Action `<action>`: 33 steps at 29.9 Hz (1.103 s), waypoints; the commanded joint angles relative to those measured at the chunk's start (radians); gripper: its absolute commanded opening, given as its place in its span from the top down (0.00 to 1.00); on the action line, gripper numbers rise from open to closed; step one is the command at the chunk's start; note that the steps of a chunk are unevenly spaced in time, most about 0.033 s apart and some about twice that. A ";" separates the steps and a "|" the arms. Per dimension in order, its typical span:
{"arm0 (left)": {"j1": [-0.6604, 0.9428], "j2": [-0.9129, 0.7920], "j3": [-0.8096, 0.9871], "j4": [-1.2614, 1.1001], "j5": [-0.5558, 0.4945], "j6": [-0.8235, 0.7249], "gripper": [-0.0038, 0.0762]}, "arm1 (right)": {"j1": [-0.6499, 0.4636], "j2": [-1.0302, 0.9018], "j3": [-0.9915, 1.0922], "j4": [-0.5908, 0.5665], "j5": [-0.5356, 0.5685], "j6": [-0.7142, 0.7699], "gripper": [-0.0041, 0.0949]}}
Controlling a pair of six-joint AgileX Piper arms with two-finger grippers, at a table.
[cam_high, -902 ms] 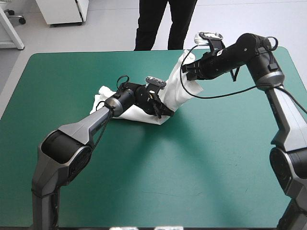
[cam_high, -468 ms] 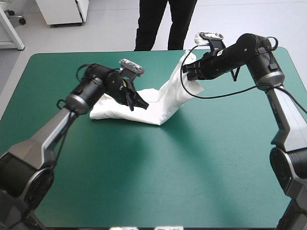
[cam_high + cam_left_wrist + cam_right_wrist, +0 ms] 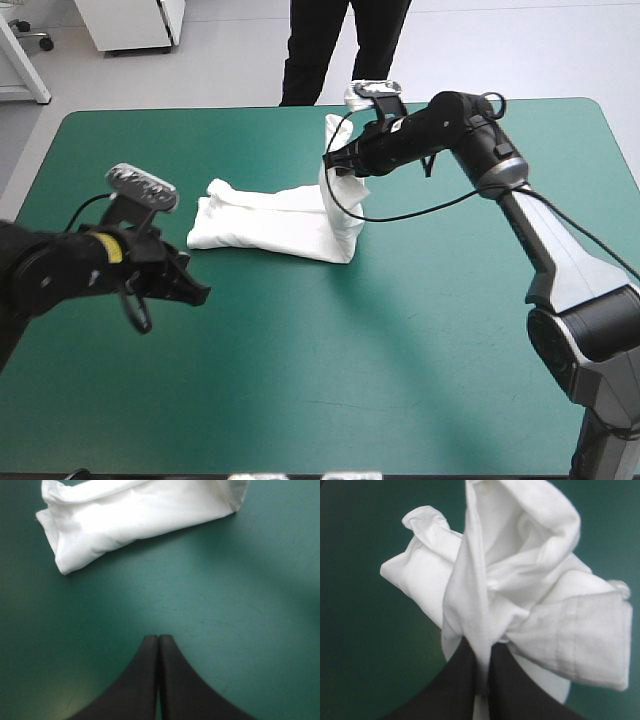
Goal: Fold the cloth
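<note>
— Where is the T-shirt (image 3: pixel 270 225) found?
— On the teal-green cover (image 3: pixel 420 350), toward twelve o'clock of centre. Its three-o'clock end is held up by the right gripper (image 3: pixel 333 165), fingers all but closed on the fabric — presumably to be laid over the rest.
— And the left gripper (image 3: pixel 197 293)?
— Drawing away to the T-shirt's eight o'clock, fingers pressed together, nothing gripped — the fold's path is likely being left free.

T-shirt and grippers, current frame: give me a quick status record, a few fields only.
T-shirt: long folded bundle lying on the table, one end lifted
right gripper: shut on the T-shirt, holding the lifted end above the bundle
left gripper: shut, empty, above bare cover, apart from the T-shirt, nearside of it
table: teal-green cover
fold: lifted end not yet laid down
</note>
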 commanded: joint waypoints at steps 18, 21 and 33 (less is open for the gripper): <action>0.001 -0.326 0.061 -0.022 0.035 -0.191 0.96 | 0.161 0.331 -0.509 0.063 0.054 0.116 0.29; 0.001 -0.306 0.061 -0.036 0.035 -0.191 0.96 | 0.152 0.321 -0.538 0.032 0.079 0.119 0.33; 0.001 -0.285 0.061 -0.086 0.035 -0.187 0.96 | 0.109 0.303 -0.598 -0.288 0.232 0.297 0.42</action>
